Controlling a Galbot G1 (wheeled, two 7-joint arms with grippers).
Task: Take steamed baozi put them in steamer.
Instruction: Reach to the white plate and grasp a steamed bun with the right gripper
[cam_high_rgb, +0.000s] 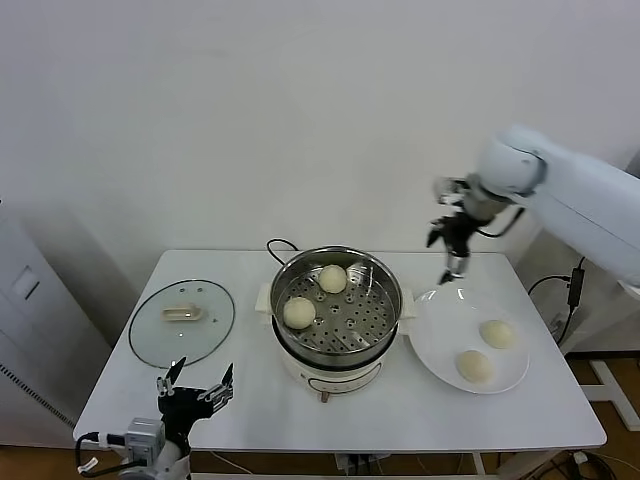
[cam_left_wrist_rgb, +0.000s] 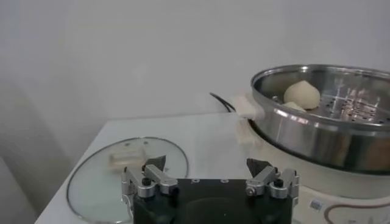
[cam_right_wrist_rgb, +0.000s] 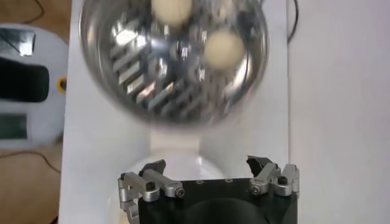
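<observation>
Currently logged: your right gripper (cam_high_rgb: 452, 255) hung in the air above the far rim of the white plate (cam_high_rgb: 435, 345), between the plate and the back wall, jaws spread apart and holding nothing; the right wrist view confirmed both fingers (cam_right_wrist_rgb: 146, 182) wide with the plate's rim beneath them and the steamer beyond. Your left gripper (cam_high_rgb: 196, 387) hung in the air at the near left edge of the white table (cam_high_rgb: 400, 410), fingers likewise apart and empty, just in front of the glass lid (cam_high_rgb: 182, 322), which lay flat on the table to the left of the steamer. The steamer (cam_high_rgb: 337, 297) stood at the table's middle, its shiny basket on the white pot base. Two steamed baozi were inside it: one (cam_high_rgb: 332, 279) toward the back, one (cam_high_rgb: 299, 312) at the left side of the perforated floor, near each other but apart. Two more baozi remained on the plate to the steamer's right: one (cam_high_rgb: 497, 333) farther back, one (cam_high_rgb: 474, 366) nearer the front edge, apart from each other. A black cord (cam_high_rgb: 280, 246) ran off behind the steamer.
</observation>
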